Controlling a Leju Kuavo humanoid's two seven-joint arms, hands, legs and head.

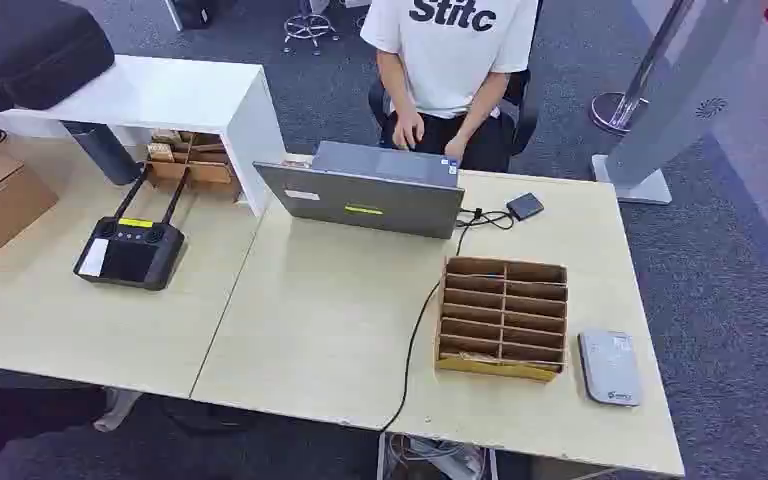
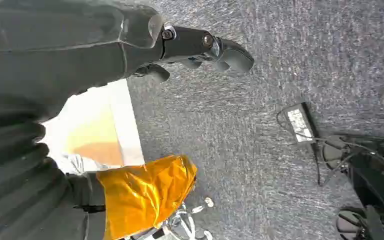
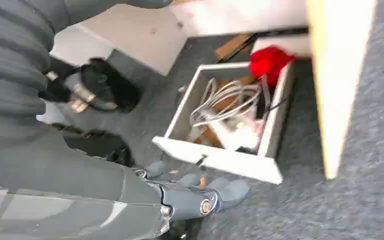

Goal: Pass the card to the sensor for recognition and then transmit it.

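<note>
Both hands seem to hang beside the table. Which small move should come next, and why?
Probably raise the right hand toward the cardboard organizer, which likely holds the cards. It hangs empty over the floor, and the grey sensor lies just beside the organizer, on that side.

Person (image 1: 450, 60): head cut off by the upper frame edge. Black case (image 1: 25, 45): cropped at upper left. Divided cardboard box (image 1: 503, 318): compartment contents too small to tell. Right wrist view: blurred throughout.

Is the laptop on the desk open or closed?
Open: the laptop lid stands up with its back toward the camera, facing the seated person. Its screen is hidden.
</note>
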